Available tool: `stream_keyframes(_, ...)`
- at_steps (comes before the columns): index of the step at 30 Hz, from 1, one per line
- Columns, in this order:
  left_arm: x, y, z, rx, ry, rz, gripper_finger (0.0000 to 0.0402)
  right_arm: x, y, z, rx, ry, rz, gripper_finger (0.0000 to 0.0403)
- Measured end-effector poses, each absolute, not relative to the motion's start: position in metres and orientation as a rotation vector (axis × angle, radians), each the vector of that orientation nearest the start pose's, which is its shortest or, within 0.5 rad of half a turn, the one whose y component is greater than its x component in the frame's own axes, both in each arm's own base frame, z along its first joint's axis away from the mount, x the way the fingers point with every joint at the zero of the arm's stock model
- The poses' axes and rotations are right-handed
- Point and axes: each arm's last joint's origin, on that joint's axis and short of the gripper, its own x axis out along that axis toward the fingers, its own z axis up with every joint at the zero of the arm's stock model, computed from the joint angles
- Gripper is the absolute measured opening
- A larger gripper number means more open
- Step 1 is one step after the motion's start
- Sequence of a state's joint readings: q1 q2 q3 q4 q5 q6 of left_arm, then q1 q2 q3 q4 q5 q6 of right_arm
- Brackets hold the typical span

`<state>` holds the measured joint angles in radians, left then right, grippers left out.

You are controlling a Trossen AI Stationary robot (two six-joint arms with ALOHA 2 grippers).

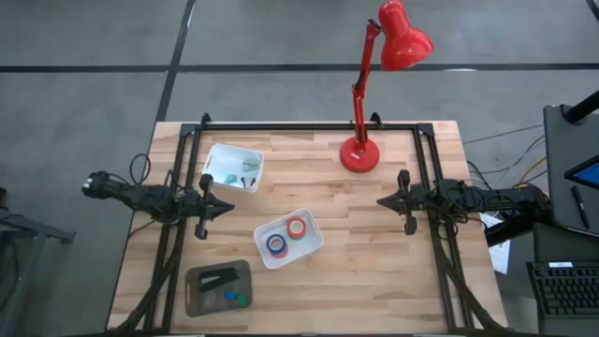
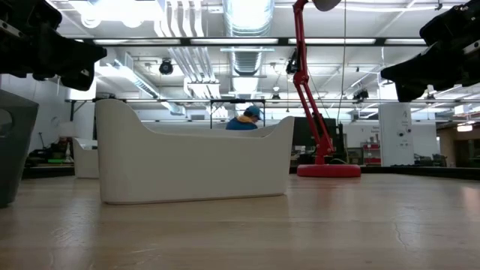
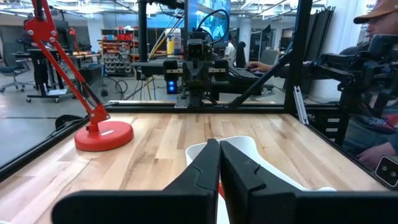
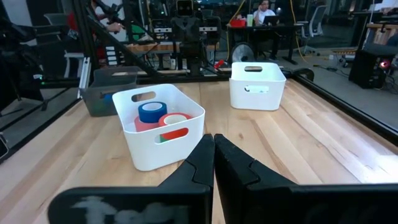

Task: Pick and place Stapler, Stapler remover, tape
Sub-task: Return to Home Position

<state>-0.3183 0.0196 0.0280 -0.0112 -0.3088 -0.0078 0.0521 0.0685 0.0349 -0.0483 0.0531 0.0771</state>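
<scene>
Both arms sit parked at the table sides, nothing in hand. L gripper (image 1: 228, 208) is just inside the left edge, fingers pressed together, empty. R gripper (image 1: 382, 200) is just inside the right edge, also closed tight w/ nothing between.

Stapler (image 1: 217, 278) lies flat in the dark bin (image 1: 189, 290) near the left corner on the side away from the lamp (image 1: 359, 154). Small blue + green items lie beside it, too small to ID.

Tape (image 4: 151, 112): blue and red rolls lie in the white bin (image 4: 155, 152) mid-table. A 2nd white bin (image 1: 217, 159) sits twd the lamp-side edge, left part; contents unclear.

Handling, as judgement:
- Stapler is prob. stiff and a bit weighty for its size. Pinch across the narrow sides at mid-length so it won't tip.
- Tape is prob. light, a rigid ring w/ smooth sides, and may roll or slip. Grip across the outer rim, or put one finger thru the core.

Job looks about done.
</scene>
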Motion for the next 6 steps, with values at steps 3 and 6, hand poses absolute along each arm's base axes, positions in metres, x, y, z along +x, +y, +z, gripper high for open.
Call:
stream_keyframes(3,0.0938,-0.0216,0.1705,-0.007,0.002,-0.01,0.0014,0.0998,0.0037,0.1654,0.071,0.082,-0.004,0.0008)
stream_keyframes(6,0.0938,-0.0216,0.1705,-0.007,0.003,-0.009,0.0017,0.0998,0.0037,0.1654,0.072,0.081,-0.004,0.0008)
